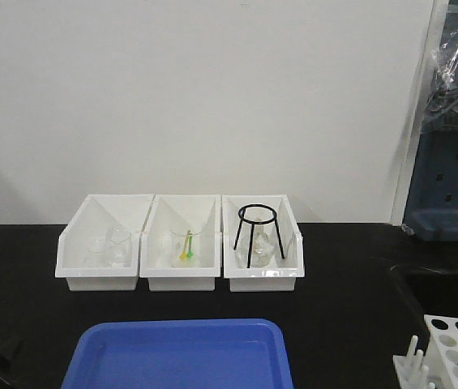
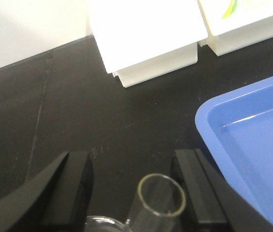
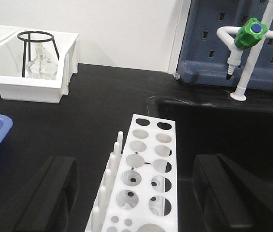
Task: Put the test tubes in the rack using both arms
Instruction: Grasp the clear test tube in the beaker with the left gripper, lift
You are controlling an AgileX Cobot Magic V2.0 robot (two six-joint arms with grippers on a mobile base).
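A test tube (image 2: 161, 203) pointed mouth-first at the wrist between the left gripper's (image 2: 132, 166) wide-spread fingers, while the right gripper (image 3: 138, 186), even wider, straddled the rack (image 3: 150, 145).

Three white bins (image 1: 97, 271), one blue tray (image 1: 180, 327), one rack (image 3: 150, 146), one test tube (image 2: 148, 212).

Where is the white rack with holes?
The rack stands on the black table on the robot's right, beside the sink, framed by the right end effector in its wrist view.
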